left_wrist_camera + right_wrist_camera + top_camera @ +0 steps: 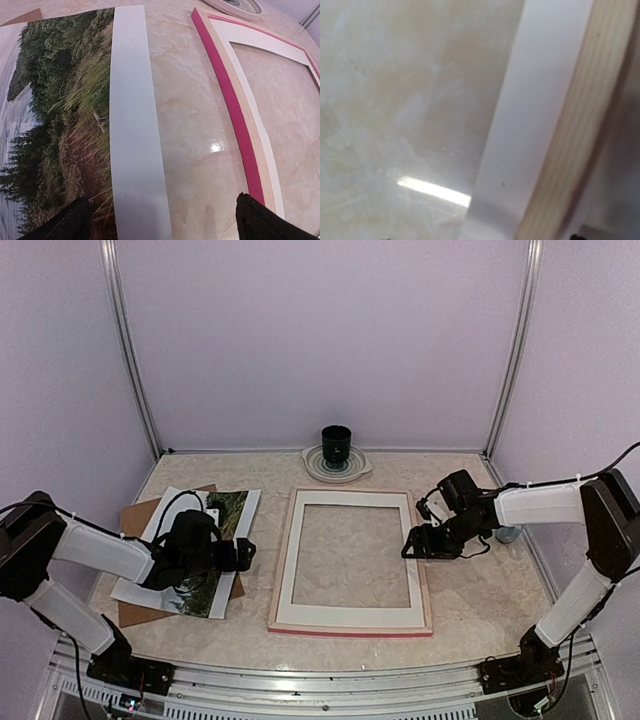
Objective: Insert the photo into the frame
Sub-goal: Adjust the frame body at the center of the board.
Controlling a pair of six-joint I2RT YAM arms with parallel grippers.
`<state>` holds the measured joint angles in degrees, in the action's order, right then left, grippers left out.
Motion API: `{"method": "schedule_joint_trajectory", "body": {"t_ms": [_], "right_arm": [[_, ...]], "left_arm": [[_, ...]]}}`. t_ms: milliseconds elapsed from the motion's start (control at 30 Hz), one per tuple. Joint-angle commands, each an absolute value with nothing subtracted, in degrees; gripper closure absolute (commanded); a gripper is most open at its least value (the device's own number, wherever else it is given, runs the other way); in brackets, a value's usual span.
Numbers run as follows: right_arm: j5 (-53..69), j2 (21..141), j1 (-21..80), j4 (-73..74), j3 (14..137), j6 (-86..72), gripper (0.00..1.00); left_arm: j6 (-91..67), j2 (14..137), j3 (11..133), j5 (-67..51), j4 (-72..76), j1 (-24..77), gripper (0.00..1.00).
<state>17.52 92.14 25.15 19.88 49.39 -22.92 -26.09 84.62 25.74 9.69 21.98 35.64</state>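
One photo (228, 512) lies flat at the desk's (480, 590) 9 o'clock side, on one brown board (140, 512). Its long axis runs roughly 1 to 7 o'clock, and its white margin faces the frame. One frame (350, 631) sits at centre, long axis 12 to 6, pale wood side up, with one white mat (345, 614) inside it. One cup (336, 443) on a saucer (336, 468) stands at 12 o'clock. Left hand (243, 554) is spread wide over the photo's 3 o'clock edge, one finger above the print and the other above bare desk. Right hand (410, 548) is at the frame's 3 o'clock rim, well apart from the photo; it is open.
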Motion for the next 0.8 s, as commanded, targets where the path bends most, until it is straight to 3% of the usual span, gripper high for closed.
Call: {"method": "schedule_joint_trajectory", "body": {"t_ms": [0,367,767], "right_arm": [[14.75,87.38,26.04,21.12,47.16,-21.03,0.24],[13.27,81.54,26.07,21.74,44.56,-20.13,0.23],[12.85,79.99,26.02,20.48,42.94,-20.46,0.23]], "left_arm": [[-24.66,86.83,28.34,22.24,16.89,39.21,0.01],[-30.68,97.38,43.1,43.35,-3.53,49.72,0.02],[-34.09,102.24,48.83,46.99,-13.36,52.31,0.03]]}}
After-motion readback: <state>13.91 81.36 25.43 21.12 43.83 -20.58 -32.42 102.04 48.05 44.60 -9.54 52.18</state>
